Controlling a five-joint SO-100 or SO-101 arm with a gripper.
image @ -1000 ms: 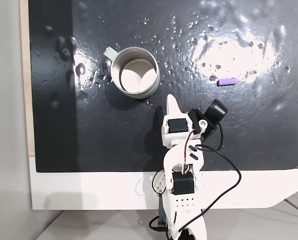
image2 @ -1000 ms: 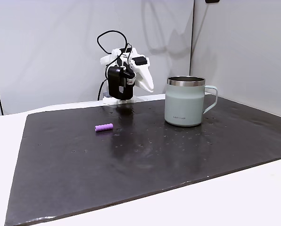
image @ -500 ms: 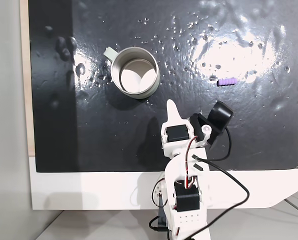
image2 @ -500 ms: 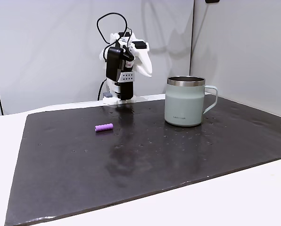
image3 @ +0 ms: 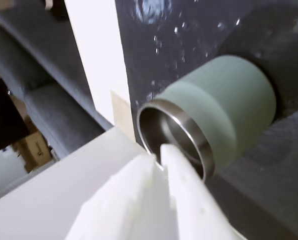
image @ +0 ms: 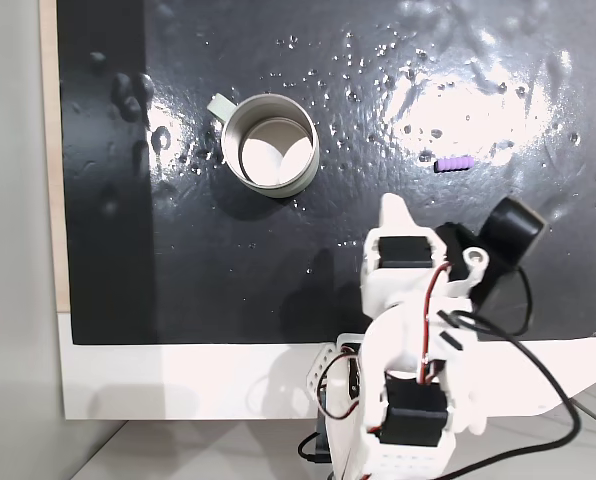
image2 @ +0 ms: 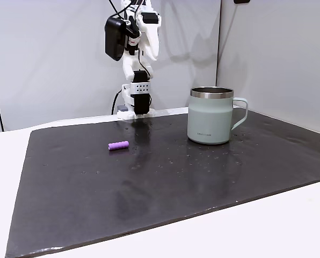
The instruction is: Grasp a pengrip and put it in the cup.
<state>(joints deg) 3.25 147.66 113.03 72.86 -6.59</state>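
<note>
I have the arm raised much higher than half a second ago: in the side fixed view it now stands tall over its base at the far edge of the mat, where before it was folded lower. From above, the end effector has swung right and looms larger, its white tip pointing toward the far side. In the wrist view the end effector shows its two white fingers pressed together, holding nothing, with the cup just beyond them. The pengrip lies where it was, on the mat left of the cup in the side view and well apart from it; from above the pengrip is right of the cup
</note>
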